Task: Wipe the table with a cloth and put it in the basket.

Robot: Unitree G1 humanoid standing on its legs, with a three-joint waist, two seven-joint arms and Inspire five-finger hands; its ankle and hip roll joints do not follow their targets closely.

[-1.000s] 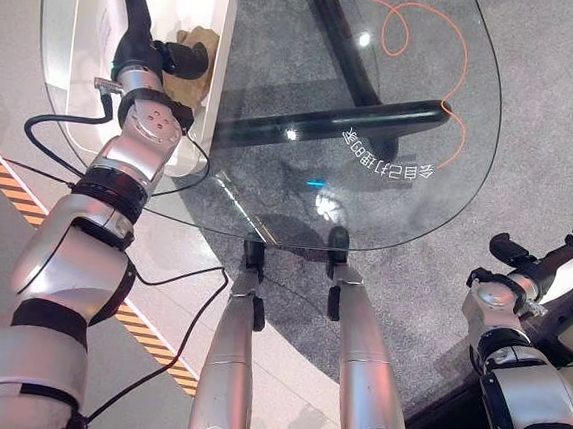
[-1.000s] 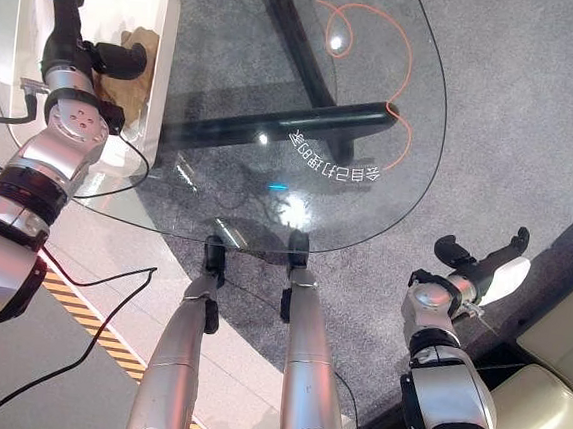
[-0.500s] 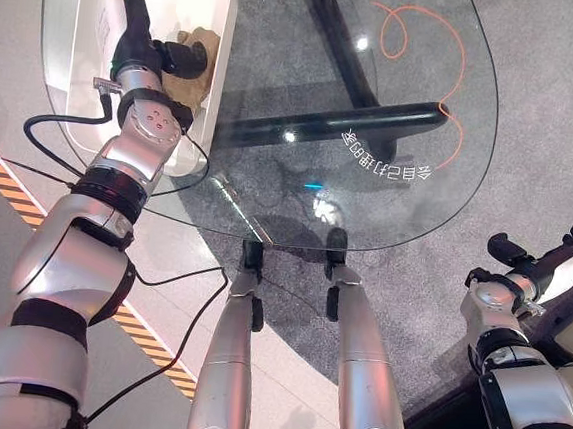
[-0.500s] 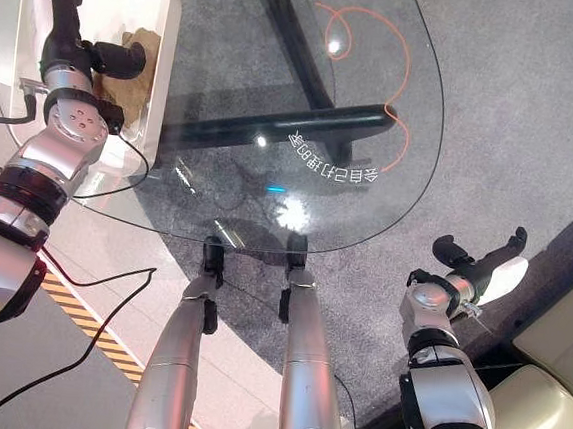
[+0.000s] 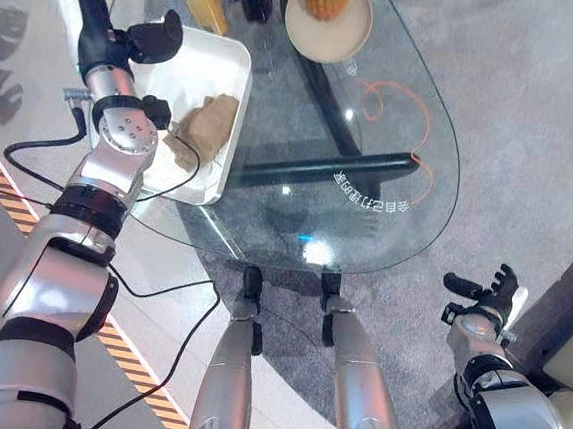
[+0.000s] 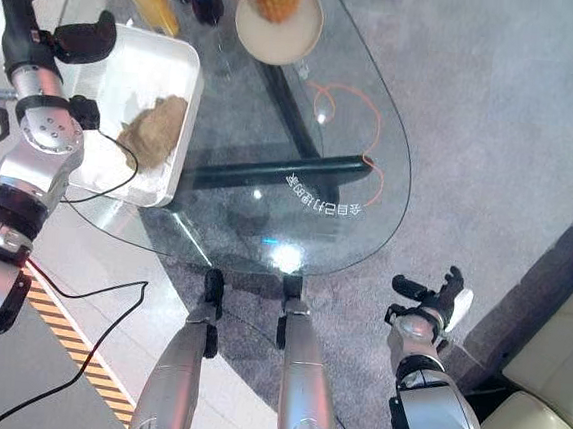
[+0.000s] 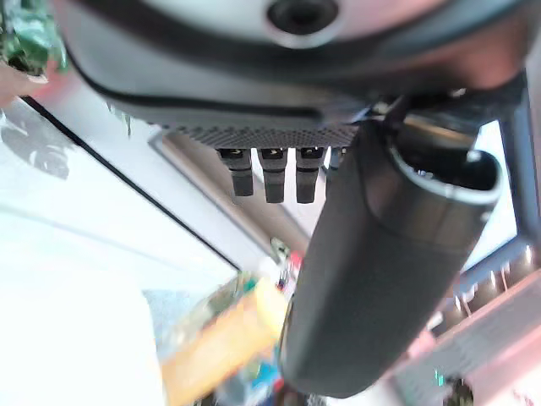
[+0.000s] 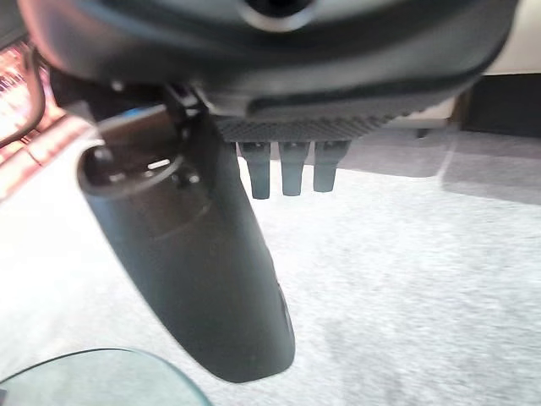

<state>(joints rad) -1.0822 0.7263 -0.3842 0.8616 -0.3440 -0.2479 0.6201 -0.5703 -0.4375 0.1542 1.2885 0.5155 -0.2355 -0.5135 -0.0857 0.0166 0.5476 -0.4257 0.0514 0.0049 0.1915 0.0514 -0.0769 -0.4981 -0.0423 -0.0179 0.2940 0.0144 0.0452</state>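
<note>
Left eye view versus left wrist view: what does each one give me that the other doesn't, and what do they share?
Only the left eye view shows the brown cloth lying loose in the white basket on the glass table, the pineapple bowl, and the right hand open, low beside the table. Only the left wrist view shows a wall and ledge past the fingers. Both show the left hand, open and holding nothing, and a yellow packet.
</note>
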